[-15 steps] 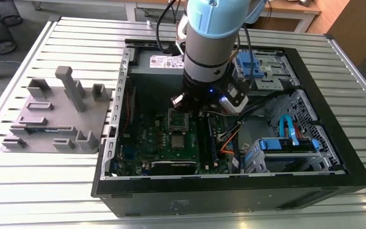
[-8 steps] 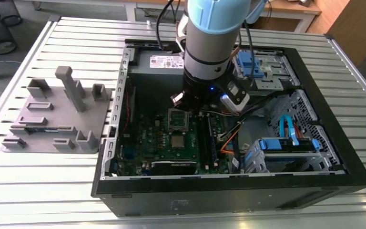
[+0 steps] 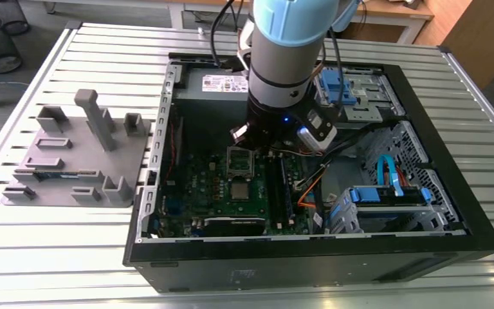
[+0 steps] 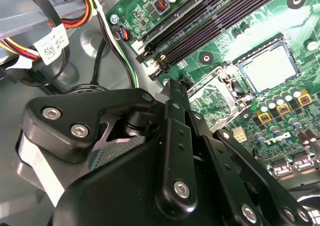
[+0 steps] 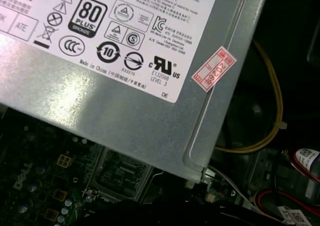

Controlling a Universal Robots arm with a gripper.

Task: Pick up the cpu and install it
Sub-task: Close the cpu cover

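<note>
The cpu (image 3: 241, 190) (image 4: 267, 68), a small dull silvery square, lies flat in the socket of the green circuit board (image 3: 204, 180) inside the open computer case. The socket's metal cover frame (image 3: 240, 161) (image 4: 215, 93) stands swung open beside it. My gripper (image 3: 269, 148) (image 4: 172, 90) hangs low over the board, just past the open frame and next to the black memory slots (image 4: 220, 15). It is apart from the cpu, and nothing shows in its hold.
A grey block tray (image 3: 75, 154) with upright posts and a thin green memory stick (image 3: 58, 174) lies at the exterior view's left. The power supply box (image 3: 217, 84) (image 5: 125, 90) is close behind the arm. Cables (image 4: 80, 15) and blue drive cages (image 3: 388, 196) crowd the case's other side.
</note>
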